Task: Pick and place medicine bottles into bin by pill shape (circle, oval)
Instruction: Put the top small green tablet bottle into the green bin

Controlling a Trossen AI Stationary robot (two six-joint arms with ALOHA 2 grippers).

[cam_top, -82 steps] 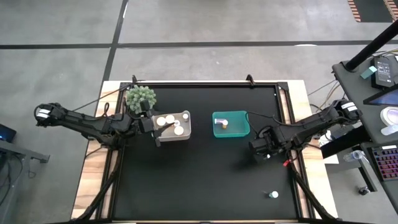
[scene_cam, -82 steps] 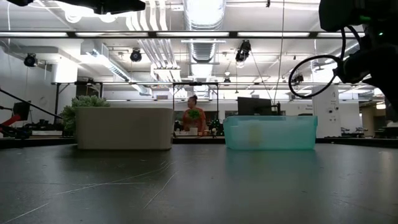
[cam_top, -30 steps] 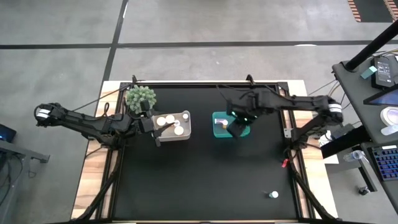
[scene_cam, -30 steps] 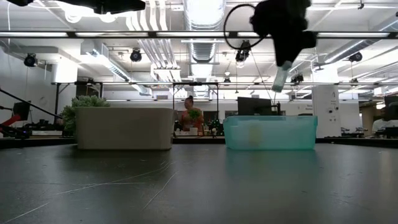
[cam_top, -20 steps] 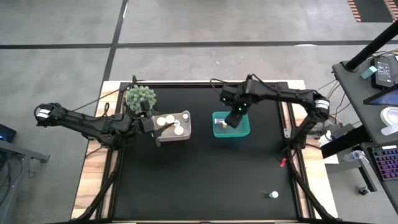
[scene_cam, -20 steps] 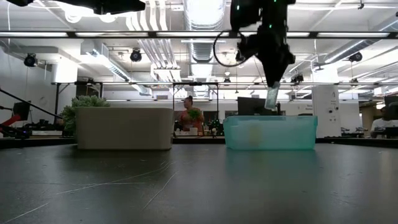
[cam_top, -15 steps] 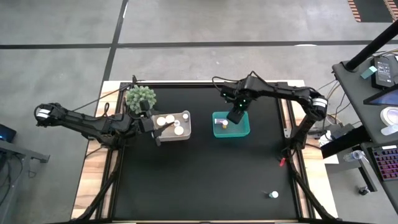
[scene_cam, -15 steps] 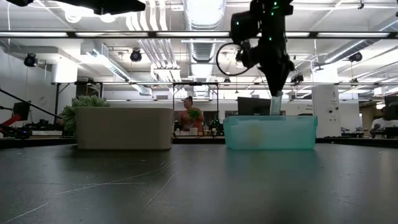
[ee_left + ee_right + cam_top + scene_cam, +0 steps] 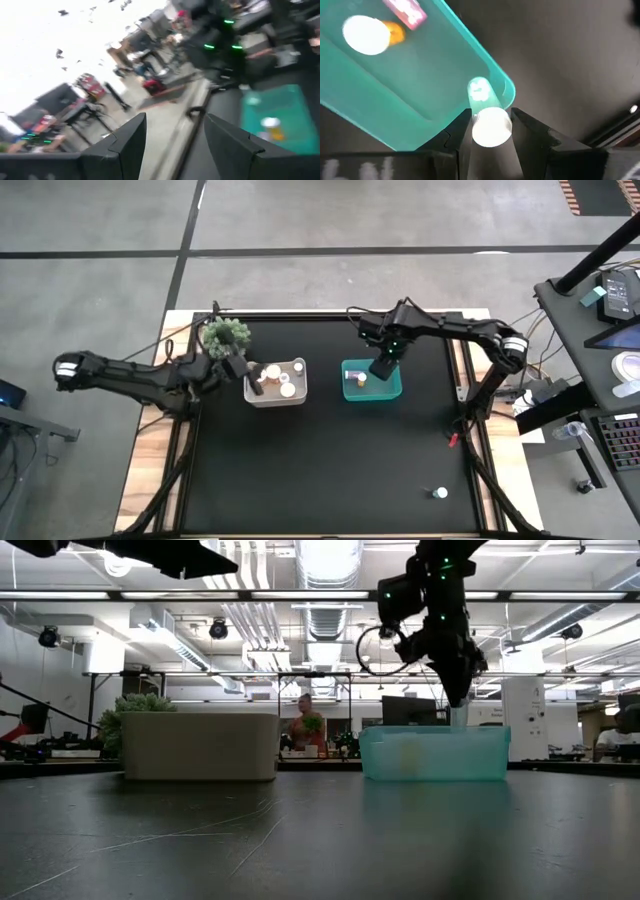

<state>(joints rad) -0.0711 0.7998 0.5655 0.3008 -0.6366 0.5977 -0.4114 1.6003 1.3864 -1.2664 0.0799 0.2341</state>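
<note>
Two grippers noted: my right gripper (image 9: 491, 131) pinches a slim white-capped bottle (image 9: 487, 117) over the teal bin's (image 9: 392, 391) right part. My left gripper (image 9: 172, 135), fingers spread, hovers left of the white bin (image 9: 272, 397), which holds several bottles.

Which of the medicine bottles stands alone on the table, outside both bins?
The white-capped bottle near the table's front right corner. The others sit in the white bin or teal bin, or in the right gripper.

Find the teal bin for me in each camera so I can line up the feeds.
High: teal bin, right of centre, under the right claw.
Low: right of centre.
Left wrist: lower right.
Right wrist: upper left.
Shared landmark: the right claw holding a slim bottle at the bin.
</note>
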